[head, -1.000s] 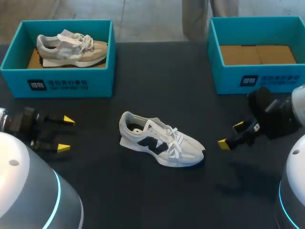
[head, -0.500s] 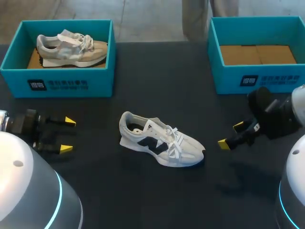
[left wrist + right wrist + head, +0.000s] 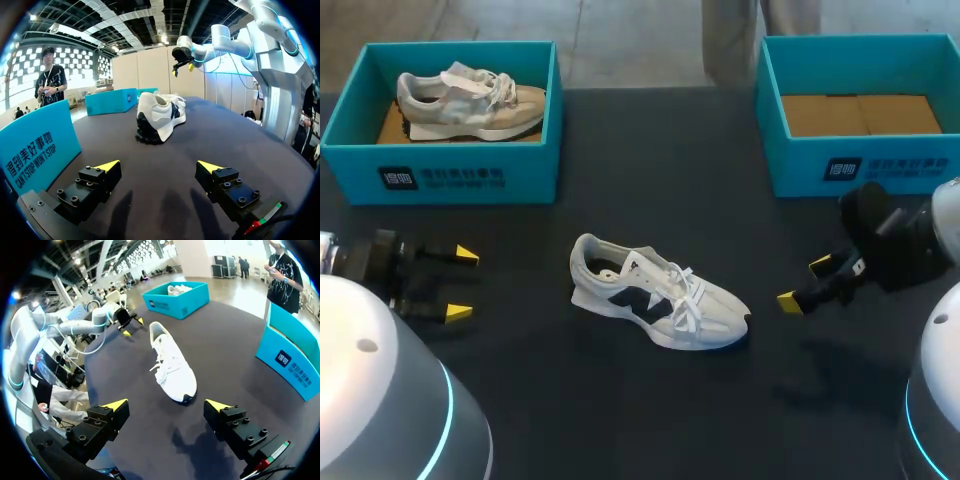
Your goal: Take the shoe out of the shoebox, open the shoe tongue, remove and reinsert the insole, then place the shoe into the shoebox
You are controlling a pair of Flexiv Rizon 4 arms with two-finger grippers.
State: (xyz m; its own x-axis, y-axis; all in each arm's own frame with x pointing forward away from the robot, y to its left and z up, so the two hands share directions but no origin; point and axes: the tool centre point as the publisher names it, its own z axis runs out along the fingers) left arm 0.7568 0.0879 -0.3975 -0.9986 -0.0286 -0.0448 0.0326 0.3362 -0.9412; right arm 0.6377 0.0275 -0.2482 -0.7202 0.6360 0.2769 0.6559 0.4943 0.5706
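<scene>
Now both jaws are released, gripping nothing: left gripper [image 3: 462, 284] by the table's [image 3: 650, 150] left edge, right gripper [image 3: 804, 284] by its right edge. White shoe [image 3: 658, 292] sits upright mid-table between them, touching neither. Teal shoebox [image 3: 860, 165] stands at the far right corner.

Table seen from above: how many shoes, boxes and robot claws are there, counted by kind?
Shoes: 2 (white shoe on the table, beige shoe in the left shoebox)
Teal shoeboxes: 2 (left shoebox, right shoebox)
Grippers: 2 (left gripper, right gripper)
Total: 6
</scene>
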